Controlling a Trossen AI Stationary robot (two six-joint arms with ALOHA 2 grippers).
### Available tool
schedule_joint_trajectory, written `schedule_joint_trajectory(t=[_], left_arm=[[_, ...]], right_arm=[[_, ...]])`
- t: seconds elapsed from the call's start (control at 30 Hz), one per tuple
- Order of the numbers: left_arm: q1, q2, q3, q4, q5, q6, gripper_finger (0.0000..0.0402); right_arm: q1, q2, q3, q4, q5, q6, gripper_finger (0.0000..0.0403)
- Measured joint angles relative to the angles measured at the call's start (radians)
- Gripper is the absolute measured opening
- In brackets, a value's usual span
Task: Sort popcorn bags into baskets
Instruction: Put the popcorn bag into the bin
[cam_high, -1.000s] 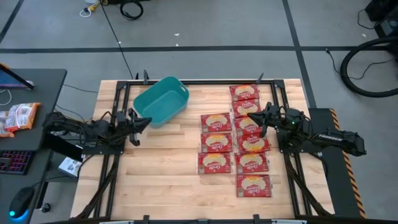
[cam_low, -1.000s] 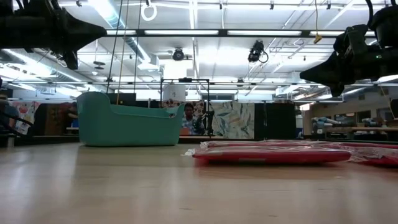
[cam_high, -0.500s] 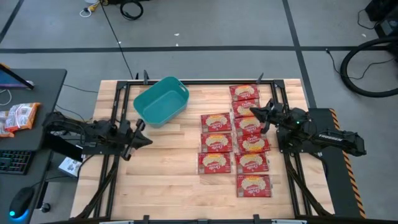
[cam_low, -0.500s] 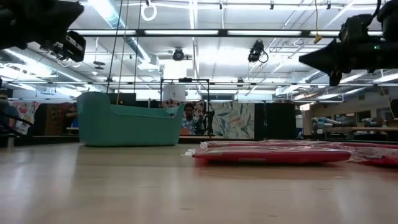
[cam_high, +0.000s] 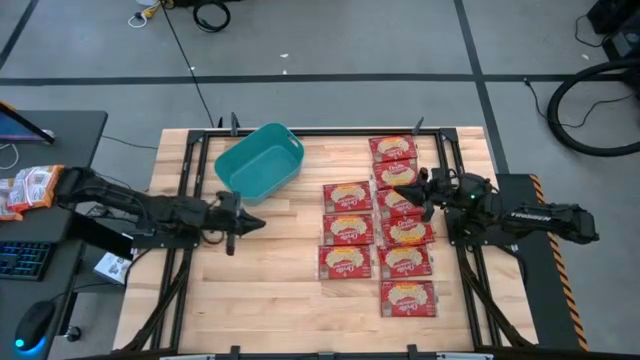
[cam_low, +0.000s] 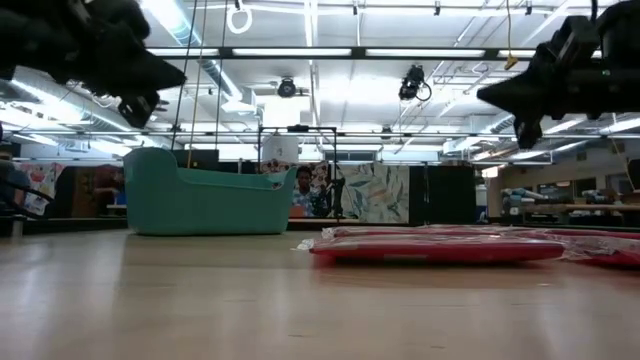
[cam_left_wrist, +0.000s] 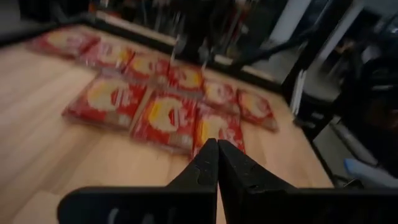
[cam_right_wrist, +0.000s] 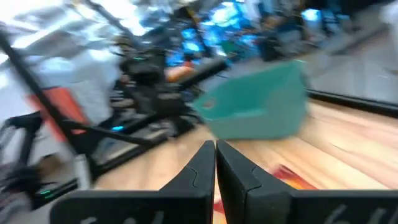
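Note:
Several red popcorn bags (cam_high: 346, 229) with cream ovals lie flat on the table's right half, in two columns; they also show in the left wrist view (cam_left_wrist: 163, 114). The teal basket (cam_high: 259, 162) stands at the far left of the table, flat on the table top. My left gripper (cam_high: 259, 223) is shut and empty, in the air near the basket, left of the bags. My right gripper (cam_high: 399, 190) is shut and empty, above the right column of bags, pointing left toward the basket (cam_right_wrist: 258, 102).
A black metal frame (cam_high: 190, 160) runs along the table's left, far and right sides. An orange-and-white snack packet (cam_high: 30, 187) lies on a side desk left of the table. Bare wood lies between the left gripper and the bags.
My left arm has reached out toward the table's right and a little nearer, its gripper still near the basket but a little closer to the bags. My right gripper has risen a little over the bags. Bags and basket have stayed put.

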Motion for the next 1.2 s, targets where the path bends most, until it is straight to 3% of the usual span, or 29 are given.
schedule_joint_trajectory(t=[0.17,0.33,0.57,0.73,0.9,1.1,1.2], left_arm=[[0.000,0.244,0.155,-0.021,-0.003,-0.007,0.0015],[0.002,0.451,0.338,-0.157,-0.003,0.016,0.0072],[0.001,0.721,0.545,-0.298,0.004,0.106,0.0135],[0.000,0.897,0.683,-0.383,0.004,0.184,0.0136],[0.007,1.065,0.882,-0.504,0.003,0.216,0.0128],[0.060,1.224,1.104,-0.709,-0.056,0.263,0.0126],[0.110,1.267,1.152,-0.719,-0.059,0.319,0.0126]], right_arm=[[0.061,0.106,0.000,0.115,0.044,-0.079,0.0020],[0.075,0.180,0.000,0.147,0.145,-0.152,0.0020],[0.077,0.239,0.000,0.198,0.166,-0.203,0.0020],[0.089,0.268,0.002,0.324,0.164,-0.260,0.0020],[0.115,0.290,0.053,0.301,0.133,-0.306,0.0020],[0.127,0.371,0.104,0.278,0.217,-0.401,0.0020],[0.126,0.407,0.123,0.272,0.240,-0.443,0.0020]])
